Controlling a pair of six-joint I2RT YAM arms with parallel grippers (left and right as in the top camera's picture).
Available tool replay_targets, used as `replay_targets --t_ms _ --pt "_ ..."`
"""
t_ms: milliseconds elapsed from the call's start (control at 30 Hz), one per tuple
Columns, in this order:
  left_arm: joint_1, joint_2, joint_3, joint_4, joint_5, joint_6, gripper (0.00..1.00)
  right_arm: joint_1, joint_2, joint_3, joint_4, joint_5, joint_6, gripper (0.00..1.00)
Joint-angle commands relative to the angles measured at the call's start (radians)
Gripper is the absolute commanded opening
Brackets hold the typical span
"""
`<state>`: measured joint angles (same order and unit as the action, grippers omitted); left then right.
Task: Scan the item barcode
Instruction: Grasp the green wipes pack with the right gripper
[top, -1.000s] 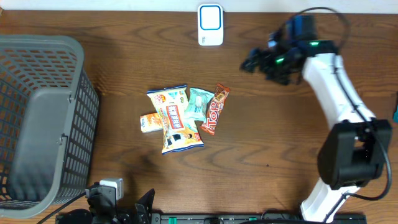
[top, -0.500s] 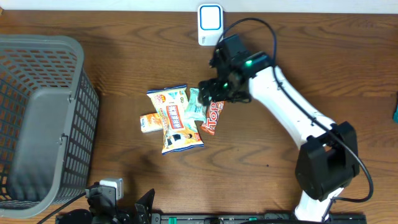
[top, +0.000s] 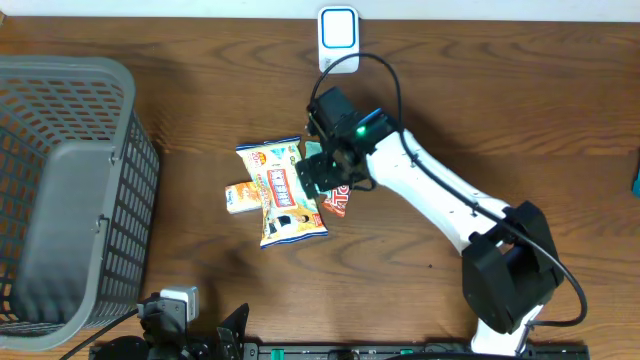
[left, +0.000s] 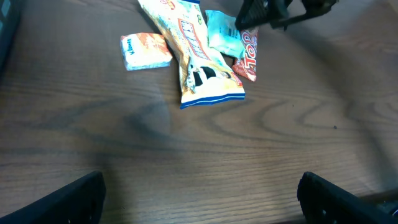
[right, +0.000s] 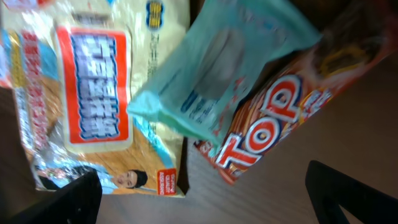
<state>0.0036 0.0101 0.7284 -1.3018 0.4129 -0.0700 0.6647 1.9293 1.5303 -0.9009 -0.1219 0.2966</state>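
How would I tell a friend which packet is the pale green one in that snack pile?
Right of the grey basket, mid-table, lies a small pile of snacks. The packet sits in its middle, between the big yellow bag and the red bar marked TOP, partly on that bar. It is the only mint-green wrapper there.

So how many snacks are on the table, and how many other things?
Snack packets: 4 (yellow bag, teal packet, red TOP bar, small orange packet)
Grey basket: 1
White scanner: 1
Teal thing at the right edge: 1
Total: 7
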Motion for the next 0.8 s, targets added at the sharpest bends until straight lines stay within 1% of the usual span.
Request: replay_targets --t_ms 0,333,467,667,767 --pt "-0.004 -0.007 0.005 0.000 0.002 0.017 0.98 0.006 0.007 -0.020 0.004 0.026 0.025 0.99" --pt "-0.004 -0.007 0.005 0.000 0.002 0.017 0.98 0.006 0.007 -0.027 0.019 0.053 0.025 0.99" --pt "-0.004 -0.007 0.005 0.000 0.002 0.017 0.98 0.005 0.007 -0.027 0.042 0.130 0.091 0.99" --pt "-0.004 -0.007 0.005 0.000 0.002 0.017 0.98 0.008 0.021 -0.048 0.144 0.147 0.102 0.99" --pt "-0.004 -0.007 0.005 0.000 0.002 0.017 0.98 0.008 0.054 -0.048 0.211 0.146 0.063 0.99"
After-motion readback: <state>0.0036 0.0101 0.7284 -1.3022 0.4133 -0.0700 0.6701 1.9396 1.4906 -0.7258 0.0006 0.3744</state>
